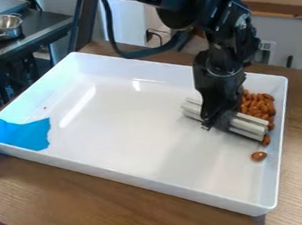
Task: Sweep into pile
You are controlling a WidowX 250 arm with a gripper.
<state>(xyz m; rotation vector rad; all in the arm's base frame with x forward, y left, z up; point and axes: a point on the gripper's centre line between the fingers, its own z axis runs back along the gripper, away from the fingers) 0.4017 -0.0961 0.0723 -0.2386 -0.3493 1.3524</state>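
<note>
Many brown almonds (257,105) lie heaped against the right-hand wall of a white tray (128,126), while one loose almond (258,156) (a bit of a straggler) rests apart from them, nearer the front. Just beside the heap is a ridged silver bar (249,126), lying slantwise, with the black gripper (216,121) clamped on its middle. The tray sits on a wooden bench (88,196), a blue-gloved hand overlapping its left corner. Farther back at upper left, a metal bowl (2,26) stands on a dark counter (35,31).
</note>
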